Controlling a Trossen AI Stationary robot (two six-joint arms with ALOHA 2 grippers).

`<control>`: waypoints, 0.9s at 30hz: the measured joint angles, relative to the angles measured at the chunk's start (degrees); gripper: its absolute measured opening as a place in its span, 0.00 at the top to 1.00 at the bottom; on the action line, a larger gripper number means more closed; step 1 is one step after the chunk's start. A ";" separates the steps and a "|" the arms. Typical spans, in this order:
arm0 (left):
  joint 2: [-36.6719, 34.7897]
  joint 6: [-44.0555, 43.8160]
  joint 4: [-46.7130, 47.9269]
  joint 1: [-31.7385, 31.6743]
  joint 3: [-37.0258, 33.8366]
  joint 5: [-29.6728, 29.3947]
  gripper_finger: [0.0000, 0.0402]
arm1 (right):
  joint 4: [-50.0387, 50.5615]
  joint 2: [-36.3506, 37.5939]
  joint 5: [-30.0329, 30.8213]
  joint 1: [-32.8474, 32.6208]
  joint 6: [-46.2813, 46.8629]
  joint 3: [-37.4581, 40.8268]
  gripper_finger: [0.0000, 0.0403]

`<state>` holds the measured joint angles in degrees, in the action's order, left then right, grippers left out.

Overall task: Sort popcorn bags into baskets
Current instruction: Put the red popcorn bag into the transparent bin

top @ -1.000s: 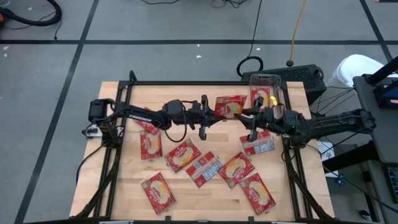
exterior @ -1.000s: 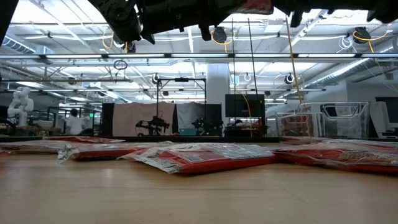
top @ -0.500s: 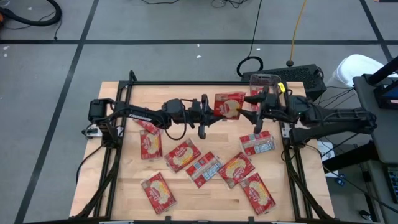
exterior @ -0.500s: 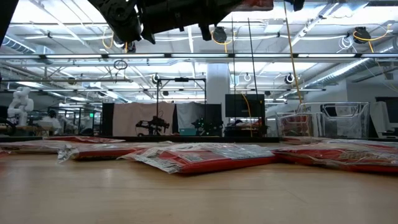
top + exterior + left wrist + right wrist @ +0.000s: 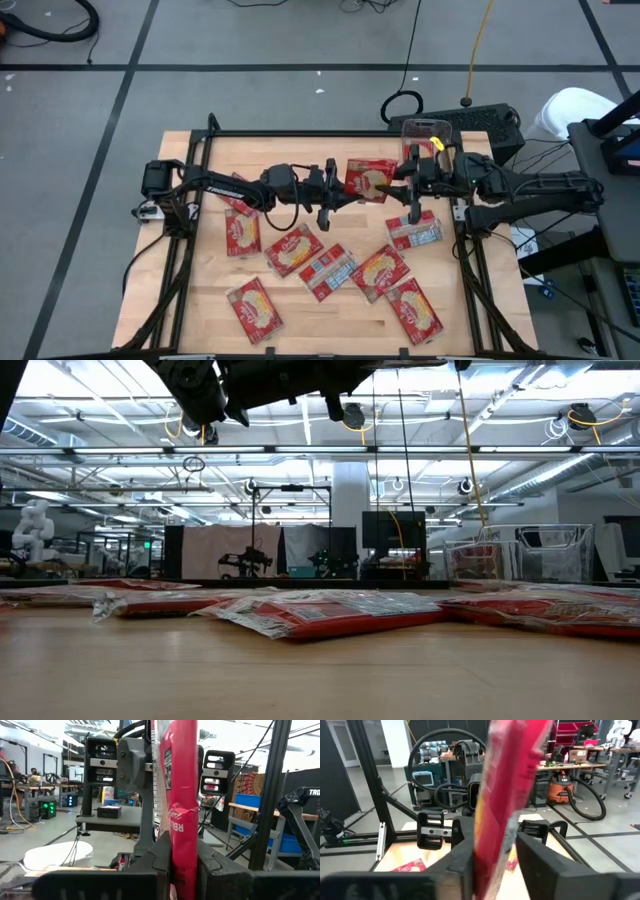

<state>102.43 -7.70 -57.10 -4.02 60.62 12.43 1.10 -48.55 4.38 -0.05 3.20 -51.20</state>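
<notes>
Bags (image 5: 293, 249): nine in view, one raised off the table (image 5: 200, 290), eight lying flat on it. Basket (image 5: 425, 128): one, clear. Arms: two. Grippers: two, left gripper (image 5: 342, 186) and right gripper (image 5: 402, 182).

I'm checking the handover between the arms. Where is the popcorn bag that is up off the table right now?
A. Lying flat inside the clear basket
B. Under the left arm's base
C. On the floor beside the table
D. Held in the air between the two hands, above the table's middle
D: the raised popcorn bag hangs between the left hand and the right hand, and each wrist view shows it between that arm's fingers.
</notes>
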 joint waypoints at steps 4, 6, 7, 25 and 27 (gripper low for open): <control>0.00 -0.05 -0.04 -0.04 0.00 -0.10 0.93 | -0.02 0.99 -0.04 -0.02 1.83 0.00 0.85; 0.00 -0.14 -0.24 0.05 0.00 -0.54 0.91 | 0.28 1.53 -0.04 -0.02 2.03 0.02 0.92; 0.00 -0.12 -0.24 0.14 0.00 -0.73 0.89 | 0.53 1.81 0.03 -0.02 2.03 0.03 0.95; 0.00 -8.16 12.79 -0.98 0.00 -3.62 0.39 | 29.88 -0.29 13.04 1.52 5.25 -15.08 0.98; 0.00 -8.40 14.84 -0.72 -0.02 -3.94 0.40 | 32.78 -0.72 13.38 2.69 5.14 -16.81 0.98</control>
<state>102.43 -16.10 -42.27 -4.73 60.60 8.49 33.88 -49.27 17.76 2.64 8.34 -68.01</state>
